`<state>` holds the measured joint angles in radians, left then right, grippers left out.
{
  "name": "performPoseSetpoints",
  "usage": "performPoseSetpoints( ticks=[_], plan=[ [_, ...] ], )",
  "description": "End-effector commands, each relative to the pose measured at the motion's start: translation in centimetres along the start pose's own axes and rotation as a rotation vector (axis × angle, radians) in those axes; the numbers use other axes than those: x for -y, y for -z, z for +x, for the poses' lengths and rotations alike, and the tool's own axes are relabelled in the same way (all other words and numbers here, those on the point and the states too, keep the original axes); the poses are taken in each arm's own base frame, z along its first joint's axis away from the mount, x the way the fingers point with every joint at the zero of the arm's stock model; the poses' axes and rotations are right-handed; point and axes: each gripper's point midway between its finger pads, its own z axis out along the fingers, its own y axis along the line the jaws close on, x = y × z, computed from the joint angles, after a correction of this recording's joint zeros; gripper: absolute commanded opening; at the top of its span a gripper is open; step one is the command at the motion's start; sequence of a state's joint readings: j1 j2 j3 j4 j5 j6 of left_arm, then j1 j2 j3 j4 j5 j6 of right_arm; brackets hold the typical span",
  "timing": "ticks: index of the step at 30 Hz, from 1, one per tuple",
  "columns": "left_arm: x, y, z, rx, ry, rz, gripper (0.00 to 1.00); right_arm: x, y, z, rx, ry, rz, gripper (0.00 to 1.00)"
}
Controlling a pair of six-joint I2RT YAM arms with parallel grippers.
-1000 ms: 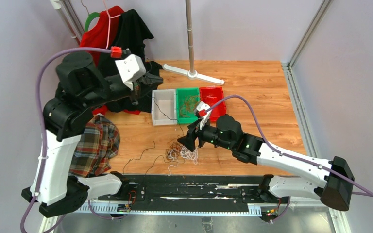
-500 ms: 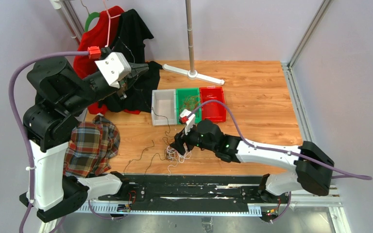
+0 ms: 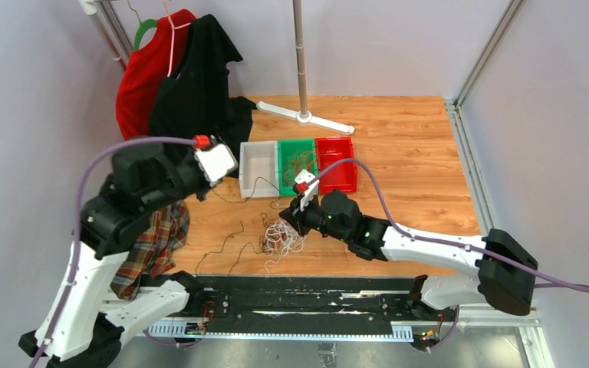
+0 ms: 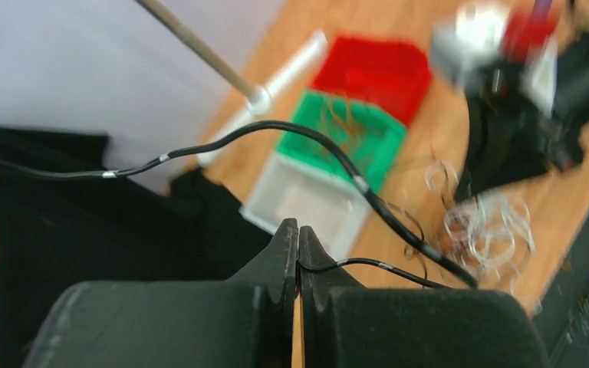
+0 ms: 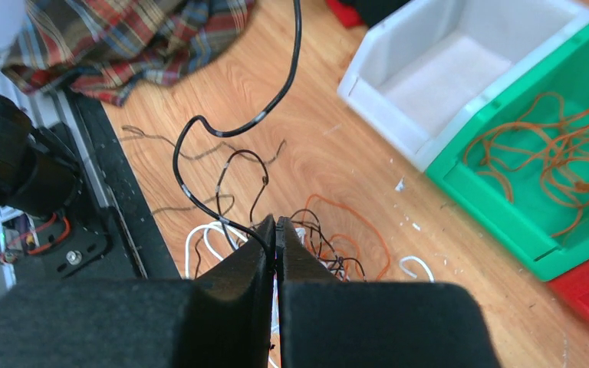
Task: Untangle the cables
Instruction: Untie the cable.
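Both of your hands are pressed together, each on a thin black strand. Your left hand (image 4: 297, 253) pinches the black cable (image 4: 276, 125) up beside the white bin (image 3: 258, 167). Your right hand (image 5: 274, 245) nips a black strand right at the far edge of the tangle (image 3: 280, 236), which lies on the tabletop (image 3: 414, 153) in front of the green bin (image 3: 295, 165). The strand looks to be one and the same wire, though the overhead view shows it too fine to be sure. If so, its long axis runs from your left hand down and rightward to your right, sagging in loose curves between them. The knot sits just under your right hand and well apart from your left. Any pull to free the strand should therefore go along that line, away from the knot.
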<state>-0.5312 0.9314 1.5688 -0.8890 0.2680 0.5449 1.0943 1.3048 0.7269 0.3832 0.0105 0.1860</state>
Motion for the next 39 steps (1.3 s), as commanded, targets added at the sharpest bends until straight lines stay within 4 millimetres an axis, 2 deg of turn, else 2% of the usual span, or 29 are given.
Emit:
performPoseSetpoints(
  ticks=[1,4,7,14,20,23,27,33,38,39],
  plan=[
    [3.6,-1.5,7.7,-0.168,0.003,0.079,0.04,-0.3,1.4,-2.2,0.065,0.025,0.010,0.01],
    [7.9,-2.1,10.3,-0.172,0.056,0.236,0.26,-0.8,1.8,-2.4,0.060,0.029,-0.013,0.01],
    [10.9,-2.6,10.8,-0.144,0.119,0.368,0.38,-1.2,2.0,-2.8,0.058,0.030,-0.036,0.01],
    [12.7,-3.9,10.8,-0.129,0.143,0.506,0.60,-2.3,1.8,-3.1,0.031,0.050,-0.078,0.01],
    [14.4,-4.2,9.5,-0.062,0.157,0.632,0.68,-3.6,1.5,-4.2,0.041,0.058,-0.120,0.01],
    [14.3,-4.6,9.6,-0.054,0.113,0.640,0.67,-4.4,1.3,-4.7,0.042,0.053,-0.151,0.01],
    [14.0,-4.7,9.2,-0.043,0.081,0.634,0.61,-5.4,1.1,-5.2,0.048,0.031,-0.192,0.01],
    [13.9,-4.7,9.0,-0.044,0.090,0.632,0.40,-6.5,0.9,-5.6,0.050,0.016,-0.228,0.01],
    [14.3,-4.6,9.6,-0.059,0.104,0.632,0.26,-6.7,1.0,-6.0,0.069,-0.011,-0.237,0.01],
    [14.2,-4.6,9.8,-0.063,0.102,0.627,0.20,-6.8,1.1,-6.2,0.076,-0.017,-0.241,0.01]
  ],
)
